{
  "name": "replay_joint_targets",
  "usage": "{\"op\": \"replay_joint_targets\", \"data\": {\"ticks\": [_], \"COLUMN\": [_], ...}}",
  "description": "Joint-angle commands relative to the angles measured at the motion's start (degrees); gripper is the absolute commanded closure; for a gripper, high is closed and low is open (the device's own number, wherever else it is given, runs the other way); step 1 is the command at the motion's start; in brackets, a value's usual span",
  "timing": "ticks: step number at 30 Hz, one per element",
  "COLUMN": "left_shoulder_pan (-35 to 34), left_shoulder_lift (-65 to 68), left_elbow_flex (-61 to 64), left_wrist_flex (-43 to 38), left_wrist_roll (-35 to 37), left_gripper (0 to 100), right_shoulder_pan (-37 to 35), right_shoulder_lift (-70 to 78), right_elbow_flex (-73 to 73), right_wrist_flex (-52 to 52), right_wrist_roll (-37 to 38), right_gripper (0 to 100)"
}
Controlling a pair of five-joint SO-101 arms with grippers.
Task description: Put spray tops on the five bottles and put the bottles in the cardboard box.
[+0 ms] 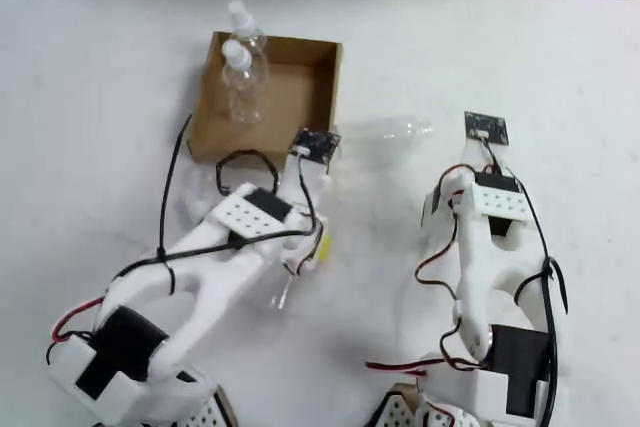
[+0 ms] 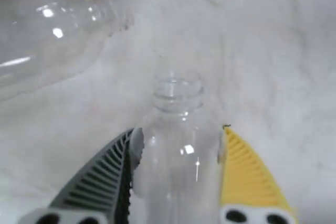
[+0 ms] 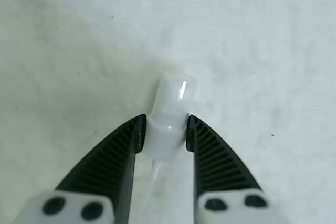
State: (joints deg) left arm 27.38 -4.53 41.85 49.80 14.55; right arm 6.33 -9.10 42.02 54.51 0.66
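Bottles with tops on point(image 1: 242, 82): two are standing close together at the left side of the cardboard box point(image 1: 300, 97), upper left of centre in the high view. A careless entry with the next bottle could be tipping them over.

Left hand point(image 2: 179, 132): its grey and yellow fingers are closing partway round the open bottle point(image 2: 176, 182), pressing on its body just below the bare neck, at the lower centre of the left wrist view. The clear wall is looking thin, so a hard squeeze could be buckling it. A slack grip could be letting it twist when a top is pushed on.

Loose bottle point(image 1: 392, 132): it is lying on its side just right of the box, at the upper centre of the high view. Being round, it could be rolling off at a brush from either arm.

Right hand point(image 3: 164, 127): its black fingers are standing nearly shut, pinching the spray top point(image 3: 170, 103) by its collar, with the thin dip tube point(image 3: 151, 182) trailing back between them. The tube could be missing the neck or bending against its rim, and the top could be slipping in so narrow a pinch.

Bench point(image 1: 100, 67): a white, faintly mottled surface is carrying everything, and clear plastic is showing poorly against it.

Room: grey upholstered shapes are lining the top edge of the high view, beyond the bench.
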Motion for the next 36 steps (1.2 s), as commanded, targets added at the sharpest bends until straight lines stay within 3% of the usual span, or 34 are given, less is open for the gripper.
{"op": "replay_joint_targets", "data": {"ticks": [1, 9, 16, 36], "left_shoulder_pan": [-0.7, -0.7, -3.9, -5.0], "left_shoulder_lift": [-0.1, 0.2, 0.3, 1.9], "left_elbow_flex": [-3.7, -7.0, -9.9, -10.3], "left_wrist_flex": [2.5, 7.6, 11.1, 12.7], "left_wrist_roll": [-1.6, -4.2, -6.9, -14.2], "left_gripper": [78, 76, 66, 66], "right_shoulder_pan": [0.2, 0.2, 0.1, -1.7], "right_shoulder_lift": [-2.5, -2.5, -2.5, -2.5], "right_elbow_flex": [-0.2, -0.2, -0.2, -0.1], "right_wrist_flex": [-0.5, -0.5, -0.5, -0.4], "right_wrist_roll": [2.2, 2.5, 2.5, 2.6], "right_gripper": [97.8, 97.8, 97.8, 97.8]}}
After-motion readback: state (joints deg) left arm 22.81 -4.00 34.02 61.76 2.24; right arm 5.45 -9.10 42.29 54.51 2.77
